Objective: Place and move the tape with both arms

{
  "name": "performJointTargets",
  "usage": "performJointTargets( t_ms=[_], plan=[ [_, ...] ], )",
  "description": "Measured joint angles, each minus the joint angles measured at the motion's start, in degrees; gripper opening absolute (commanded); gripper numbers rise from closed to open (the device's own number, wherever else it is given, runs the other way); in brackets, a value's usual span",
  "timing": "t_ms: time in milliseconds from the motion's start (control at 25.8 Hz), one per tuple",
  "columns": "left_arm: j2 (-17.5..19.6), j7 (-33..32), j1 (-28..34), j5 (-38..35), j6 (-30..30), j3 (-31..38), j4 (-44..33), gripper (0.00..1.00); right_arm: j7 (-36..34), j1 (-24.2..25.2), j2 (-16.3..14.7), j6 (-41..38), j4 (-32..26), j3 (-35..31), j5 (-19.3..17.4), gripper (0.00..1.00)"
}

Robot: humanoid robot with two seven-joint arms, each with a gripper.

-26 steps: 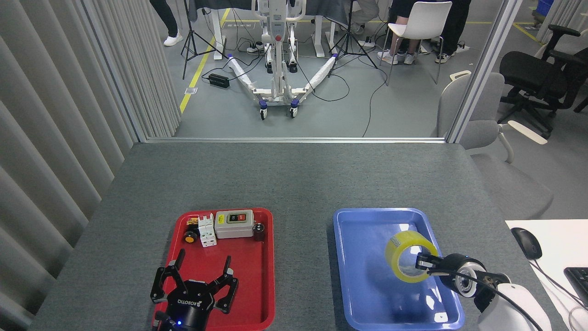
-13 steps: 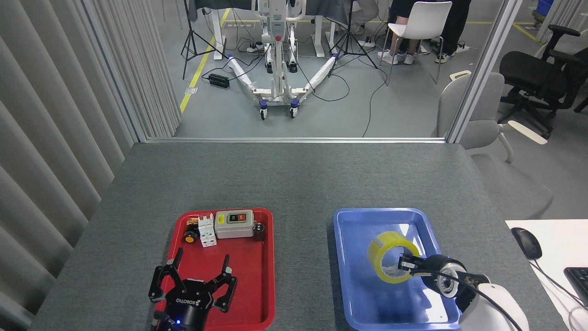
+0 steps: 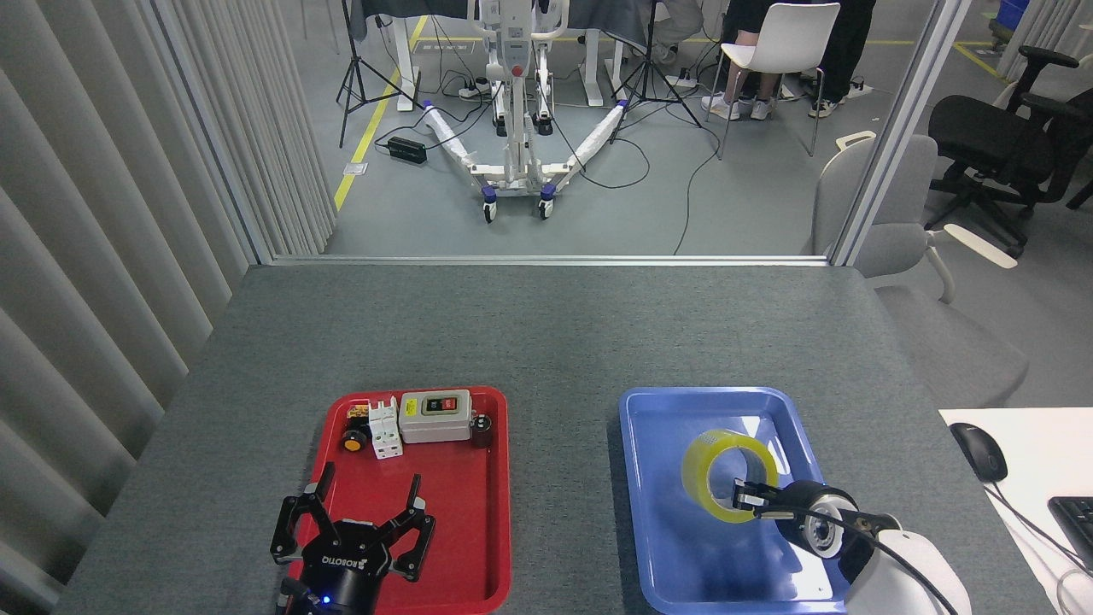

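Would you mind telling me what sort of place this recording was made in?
Probably a robotics lab or test area in an office space: a curtained-off grey table, camera tripods with floor cables, a wheeled white stand, and office chairs nearby.

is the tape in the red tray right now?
No, the tape is in the blue tray, released by the right gripper; the red tray holds only small electrical parts.
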Motion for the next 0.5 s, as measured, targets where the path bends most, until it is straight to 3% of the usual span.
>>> performJointTargets(
  t_ms=[155,426,503],
  plan=[
    [-0.1,0.0,0.0,0.0,-0.1,0.0,0.1,1.00,0.2,-0.1,0.3,0.0,0.0,0.0,0.0,0.43],
    [-0.1,-0.1,0.0,0.0,-0.1,0.0,0.1,1.00,0.0,-0.2,0.4,-0.3,0.0,-0.1,0.0,0.60],
    [-0.1,-0.1,0.0,0.0,-0.1,0.0,0.1,1.00,0.0,-0.2,0.4,-0.5,0.0,-0.2,0.0,0.61]
  ],
)
